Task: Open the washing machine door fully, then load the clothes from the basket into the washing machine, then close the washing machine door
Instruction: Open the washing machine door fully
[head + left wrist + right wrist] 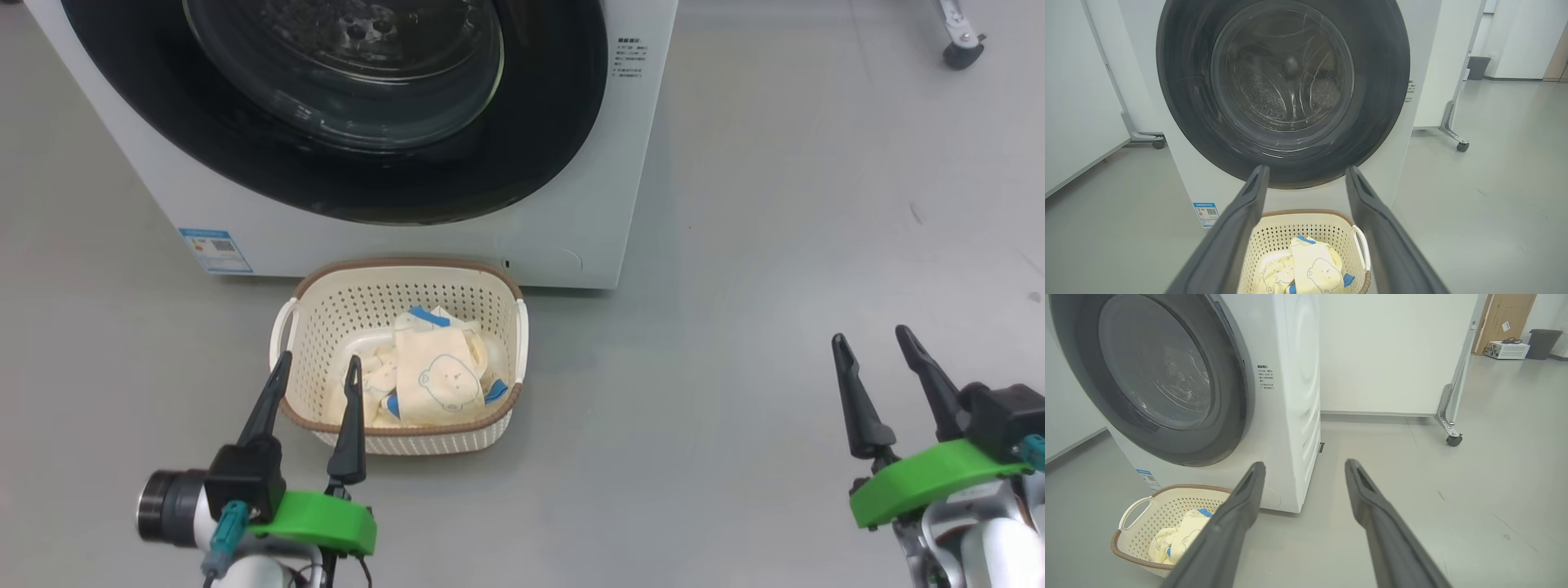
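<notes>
The left tool (320,359) hangs over the near rim of the basket (408,266), its fingers spread and empty. The right tool (870,336) is also spread and empty, well off to the side above the bare floor (735,286). The clothes (437,380) lie crumpled in the basket. They look light, soft and limp, best pinched at a raised fold, and a trailing end may catch on the rim. Just behind the basket stands the washing machine (571,212) with its door (563,122) shut. The door is probably heavy with glass, stiff on its latch and slippery on the glossy rim. I cannot make out a handle; the rim's right edge seems the likeliest hold. The floor is smooth and grey, with white panels (1392,355) on castors and a dark bin (1477,67) beyond.
</notes>
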Controlling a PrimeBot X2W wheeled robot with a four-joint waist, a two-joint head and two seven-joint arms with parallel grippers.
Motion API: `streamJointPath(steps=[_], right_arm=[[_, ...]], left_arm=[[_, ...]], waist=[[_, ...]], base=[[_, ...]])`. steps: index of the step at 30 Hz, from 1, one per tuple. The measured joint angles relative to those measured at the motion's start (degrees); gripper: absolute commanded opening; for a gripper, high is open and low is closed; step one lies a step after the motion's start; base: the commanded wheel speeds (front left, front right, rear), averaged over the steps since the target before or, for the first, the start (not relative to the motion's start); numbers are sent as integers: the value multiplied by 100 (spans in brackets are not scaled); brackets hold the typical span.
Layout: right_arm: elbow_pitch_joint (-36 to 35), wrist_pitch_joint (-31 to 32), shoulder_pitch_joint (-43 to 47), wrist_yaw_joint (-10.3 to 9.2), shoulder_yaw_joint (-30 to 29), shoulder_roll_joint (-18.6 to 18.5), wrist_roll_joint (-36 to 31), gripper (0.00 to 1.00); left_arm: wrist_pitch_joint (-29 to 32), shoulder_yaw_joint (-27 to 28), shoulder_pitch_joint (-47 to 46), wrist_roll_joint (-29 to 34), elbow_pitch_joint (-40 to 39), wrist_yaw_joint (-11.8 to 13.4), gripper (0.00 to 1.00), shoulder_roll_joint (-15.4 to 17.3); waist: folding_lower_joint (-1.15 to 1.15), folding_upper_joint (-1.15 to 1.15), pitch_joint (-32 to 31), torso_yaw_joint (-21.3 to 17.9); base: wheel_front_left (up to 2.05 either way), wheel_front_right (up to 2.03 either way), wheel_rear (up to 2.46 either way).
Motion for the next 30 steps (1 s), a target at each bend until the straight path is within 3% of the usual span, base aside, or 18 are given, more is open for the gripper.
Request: streamJointPath(steps=[3, 4, 5, 6, 7, 8, 9, 11, 17, 24, 30], right_arm=[[54, -8, -100, 0, -81, 0, 230, 96], [88, -9, -152, 0, -111, 0, 328, 78], [119, -20, -204, 0, -137, 0, 375, 78], [134, -54, -255, 1, -168, 0, 403, 49], [156, -54, -312, 1, -189, -1, 495, 34], [186, -56, -365, 0, -200, -1, 597, 8], [221, -59, -419, 0, -204, -1, 664, 0], [252, -59, -466, 0, -208, 0, 754, 0], [595, -57, -864, 1, -261, 0, 1936, 0], [1154, 30, -1794, -1, -305, -5, 4429, 0], [1556, 566, -2524, -2, -216, -29, 6914, 0]], left_arm=[[0, -4, -59, 3, -16, 0, 100, -2], [0, -5, -81, 3, -30, 0, 100, -2], [0, -7, -105, 4, -36, 1, 100, -3], [0, -8, -131, 4, -46, 1, 100, -3], [0, -8, -155, 4, -60, 2, 100, -4], [0, -9, -179, 5, -64, 2, 100, -7], [0, -10, -194, 7, -67, 3, 100, -7], [0, -10, -199, 20, -78, 16, 100, -8], [-1, -18, -272, 54, -127, 45, 100, -14], [-25, -82, -455, 88, -147, 42, 100, -46], [-25, -174, -619, 103, -142, 40, 100, -85]], waist=[[0, 0, 92, 3], [0, 0, 123, 5], [0, 0, 150, 6], [0, 0, 177, 9], [0, 0, 207, 10], [1, 0, 231, 12], [1, 0, 253, 12], [0, 0, 276, 12], [0, 0, 436, 21], [0, 0, 642, 83], [0, 0, 784, 193]], base=[[0, 0, 0], [0, 0, 0], [0, 0, 0], [0, 0, 0], [0, 0, 0], [0, 0, 0], [0, 0, 0], [0, 0, 0], [0, 0, 0], [0, 0, 0], [0, 0, 0]])
